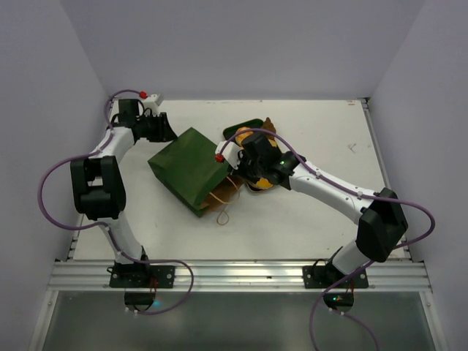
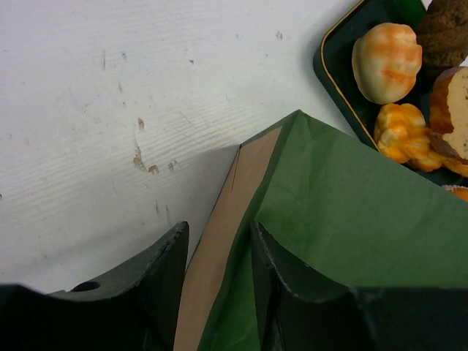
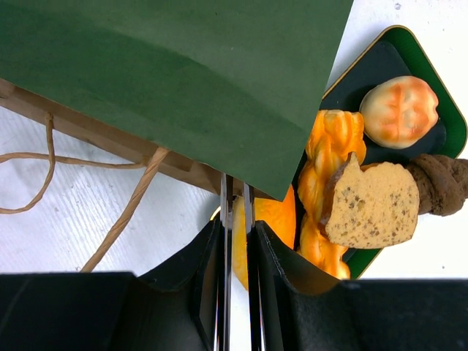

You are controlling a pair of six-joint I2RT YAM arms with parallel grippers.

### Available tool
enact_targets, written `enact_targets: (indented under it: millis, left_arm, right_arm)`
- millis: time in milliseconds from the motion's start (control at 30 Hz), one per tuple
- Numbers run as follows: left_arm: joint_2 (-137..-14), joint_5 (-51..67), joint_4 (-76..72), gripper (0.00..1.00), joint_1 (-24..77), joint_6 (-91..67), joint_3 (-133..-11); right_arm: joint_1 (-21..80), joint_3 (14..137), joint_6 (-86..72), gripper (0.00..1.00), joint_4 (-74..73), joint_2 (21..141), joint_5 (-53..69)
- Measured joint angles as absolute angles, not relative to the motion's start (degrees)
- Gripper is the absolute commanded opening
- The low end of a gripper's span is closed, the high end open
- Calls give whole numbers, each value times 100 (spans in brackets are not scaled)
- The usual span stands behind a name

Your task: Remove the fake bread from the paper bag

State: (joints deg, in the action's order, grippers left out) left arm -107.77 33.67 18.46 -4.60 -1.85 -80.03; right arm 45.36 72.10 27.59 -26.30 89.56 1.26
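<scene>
Fake bread (image 3: 322,157) is mostly out: bun (image 3: 398,110), twisted roll, seeded slice (image 3: 373,205) and dark brown piece (image 3: 442,183) lie on the green tray (image 3: 384,62), past the paper bag (image 1: 189,167), which is tilted up above the table (image 2: 110,110) between the grippers.

Left to right:
- Left gripper (image 2: 218,234): jaws apart, astride the bag's closed end, kraft fold strip (image 2: 227,219) between them. Can't tell if the pads press it.
- Right gripper (image 3: 236,227): jaws together at the bag mouth. Can't tell if they pinch anything. One round orange piece (image 3: 270,216) sits just behind the tips, under the bag's corner.

Step in hand, my read: steady the bag.
- Pin the closed end with your left so the bag can't slide.
- Leave the orange piece where it lies, on the tray.
- Stay off the cord handles (image 3: 124,212); they lie beside the tips and snag easily.

Views:
- The right wrist view alone shows the orange piece clearly; from the top, the wrist covers most of it.
- The left wrist view alone shows the fold between the jaws.
- No view looks into the mouth, so check inside the bag.
</scene>
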Motion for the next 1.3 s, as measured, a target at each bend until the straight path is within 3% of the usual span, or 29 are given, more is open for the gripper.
enact_targets:
  millis: [600, 967, 1300]
  left_arm:
    - [-10777, 3715, 1857, 0, -460, -185, -7889]
    - [-10162, 3841, 1914, 0, -460, -325, -7878]
    - [-9094, 4241, 1286, 0, -486, -705, -6967]
  right_arm:
    - [4534, 7210, 2759, 27, -2630, 8962, 150]
    - [4525, 7234, 2744, 26, -2637, 8976, 95]
    - [4416, 7286, 2670, 26, -2650, 9229, -21]
